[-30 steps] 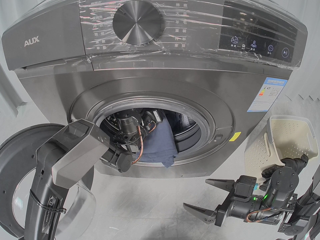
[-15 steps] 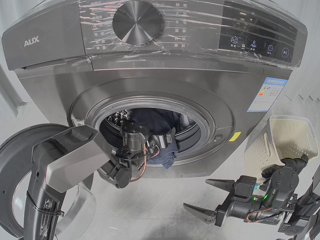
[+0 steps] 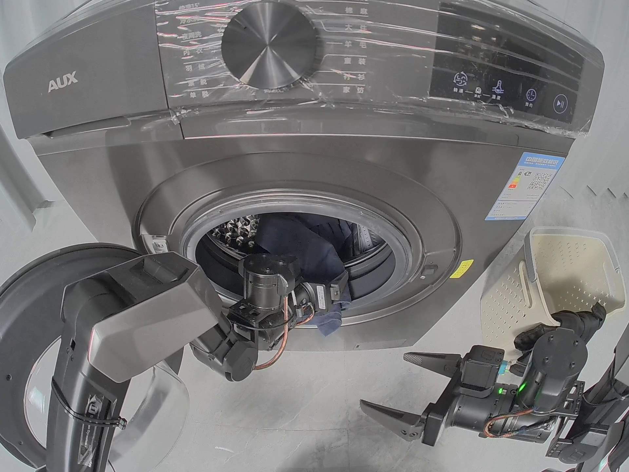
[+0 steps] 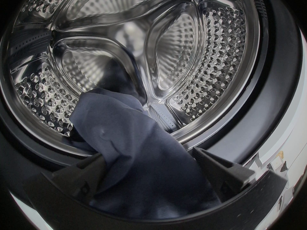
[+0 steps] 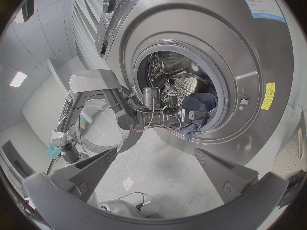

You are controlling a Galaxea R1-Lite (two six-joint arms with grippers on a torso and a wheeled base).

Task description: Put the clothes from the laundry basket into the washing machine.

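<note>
Loading not yet finished: dark blue garment (image 3: 304,250) lies at the mouth of the washing machine (image 3: 393,185)

Nearest, in front of the washing machine and low to its right, the right gripper (image 3: 386,383) hangs with its fingers spread wide and nothing between them. Just right of the machine the cream laundry basket (image 3: 570,276) stands tipped, and a black garment lies over its near rim. At the machine's round opening, the left gripper (image 3: 335,288) sits by the lower rim (image 3: 393,306) with its fingers parted. Seen from the wrist, the dark cloth lies loose between them and is not pinched. Most of the garment rests inside the machine, heaped against the bottom of the steel drum (image 4: 192,80), but one corner hangs out over the lower rim. The machine's door (image 3: 39,335) stands open to its left.

By my reading the black garment is still at the basket, and what remains is pushing that hanging corner fully inside the machine and loading the black garment too.
</note>
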